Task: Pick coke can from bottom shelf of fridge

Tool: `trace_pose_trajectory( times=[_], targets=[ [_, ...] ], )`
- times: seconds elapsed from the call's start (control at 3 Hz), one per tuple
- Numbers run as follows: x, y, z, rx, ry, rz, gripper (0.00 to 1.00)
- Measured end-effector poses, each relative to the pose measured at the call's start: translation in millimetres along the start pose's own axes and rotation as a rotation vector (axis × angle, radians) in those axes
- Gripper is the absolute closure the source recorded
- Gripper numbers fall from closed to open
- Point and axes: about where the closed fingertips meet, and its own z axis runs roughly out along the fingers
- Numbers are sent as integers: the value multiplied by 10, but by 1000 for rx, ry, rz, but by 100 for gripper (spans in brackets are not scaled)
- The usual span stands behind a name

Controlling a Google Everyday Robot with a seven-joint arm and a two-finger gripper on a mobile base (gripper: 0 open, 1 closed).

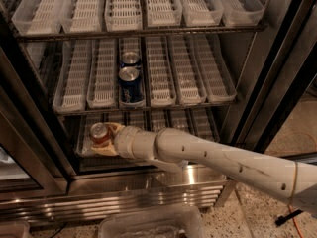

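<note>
The coke can (98,132), red-brown with a silver top, stands at the left end of the bottom shelf (193,120) of the fridge (148,182). My gripper (106,140) reaches in from the right at the end of the long white arm. Its tan fingers (117,129) are closed around the can's side, one above and behind it and one below it. The can's lower part is hidden by the fingers.
Two blue cans (130,83) stand one behind the other on the middle shelf, just above my wrist. White slotted trays line the racks. Dark door frames stand at left (29,133) and right (277,83). A clear plastic bin (148,224) lies on the floor in front.
</note>
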Motion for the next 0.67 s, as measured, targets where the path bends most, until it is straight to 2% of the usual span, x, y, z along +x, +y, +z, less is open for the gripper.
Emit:
trace_pose_trajectory(
  times=[0.67],
  targets=[
    [151,117,-172,-251,89,61,100]
  ],
)
